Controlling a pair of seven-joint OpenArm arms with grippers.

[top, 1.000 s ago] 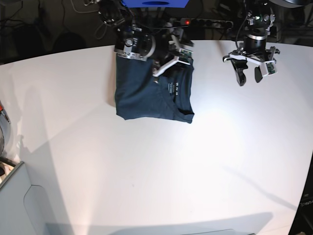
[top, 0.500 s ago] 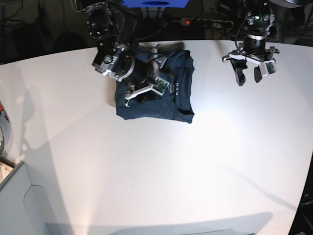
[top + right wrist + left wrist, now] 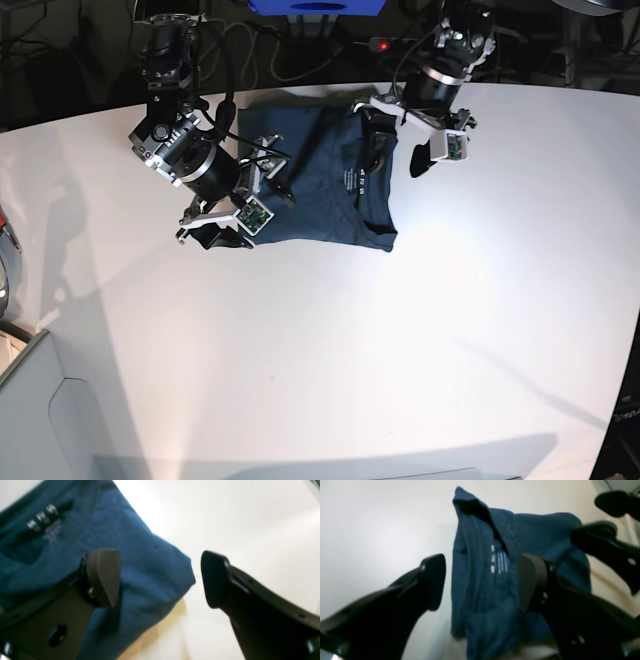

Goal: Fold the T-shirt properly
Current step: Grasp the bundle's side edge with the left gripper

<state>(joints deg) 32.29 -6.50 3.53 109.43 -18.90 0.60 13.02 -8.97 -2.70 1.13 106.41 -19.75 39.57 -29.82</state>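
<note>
While the T-shirt lies in a rough folded rectangle at the far side of the white worktop, my two claws hang over it with nothing in them. My right claw is spread wide above one corner of the cloth; my left claw gapes above the neck label. I judge the fabric soft, light and limp, so it will sag and wrinkle if lifted by one point. Pinching a doubled edge near the corners looks like the surest hold.

Base overhead; wrist cams close, sharing T-shirt.
</note>
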